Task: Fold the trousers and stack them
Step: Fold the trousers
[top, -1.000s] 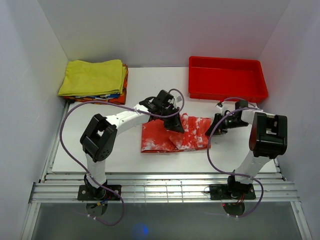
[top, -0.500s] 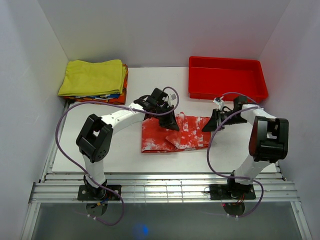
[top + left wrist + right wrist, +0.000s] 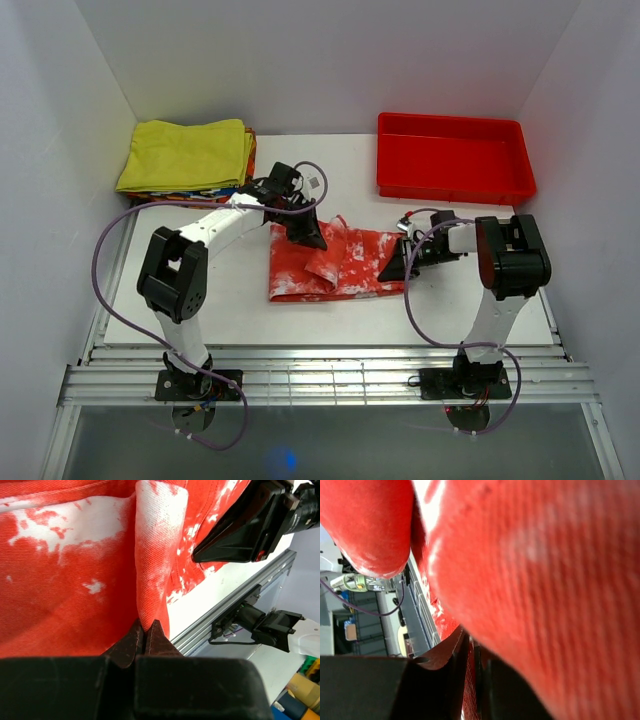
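yellow folded garment (image 3: 185, 152) is sitting far left, red tray (image 3: 450, 187) far right; blotchy red trousers (image 3: 350, 265) are lying bunched between, left hand (image 3: 305, 236) and right hand (image 3: 394, 268) each pinching cloth.

You see the trousers (image 3: 65, 570) filling most of the frame, with a raised fold of cloth running down into your left gripper (image 3: 145, 632), whose fingers are pinched together on it. At upper right, the right gripper (image 3: 200, 556) points its dark tip at the cloth's edge, above the white table (image 3: 210, 592) and metal rail (image 3: 225, 607).
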Robot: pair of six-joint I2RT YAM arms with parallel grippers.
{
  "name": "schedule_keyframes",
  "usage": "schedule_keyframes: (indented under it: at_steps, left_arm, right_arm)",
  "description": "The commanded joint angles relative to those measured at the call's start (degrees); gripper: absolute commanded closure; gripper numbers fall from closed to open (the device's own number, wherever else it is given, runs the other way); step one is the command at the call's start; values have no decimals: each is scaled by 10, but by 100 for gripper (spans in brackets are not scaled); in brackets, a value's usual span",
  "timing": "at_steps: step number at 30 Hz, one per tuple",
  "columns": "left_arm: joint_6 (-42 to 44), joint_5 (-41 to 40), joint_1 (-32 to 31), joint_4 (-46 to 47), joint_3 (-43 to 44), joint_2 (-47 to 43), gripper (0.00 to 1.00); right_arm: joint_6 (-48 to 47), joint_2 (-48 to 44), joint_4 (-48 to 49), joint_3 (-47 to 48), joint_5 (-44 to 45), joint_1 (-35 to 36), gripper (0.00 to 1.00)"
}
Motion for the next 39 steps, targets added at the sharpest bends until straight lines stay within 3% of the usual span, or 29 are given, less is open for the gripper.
schedule_keyframes:
  at_steps: [1,7,15,26,30,39]
  left_arm:
    - [47,-17,24,-29,11,-56,100]
    - [61,-11,29,-40,23,-71,100]
    - [55,-6,29,-48,31,-73,100]
    - [58,-6,40,-57,36,-99,100]
    - [52,1,40,-77,62,-118,100]
    - [9,32,32,-90,134,-113,100]
  right_arm:
    - [112,0,154,-15,25,63,86]
    - [172,-42,200,-5,20,80,84]
    - [78,-144,81,5,12,54,83]
    - [124,-50,125,-12,162,42,88]
    - [134,0,118,9,155,43,91]
    - [140,1,127,7,140,50,92]
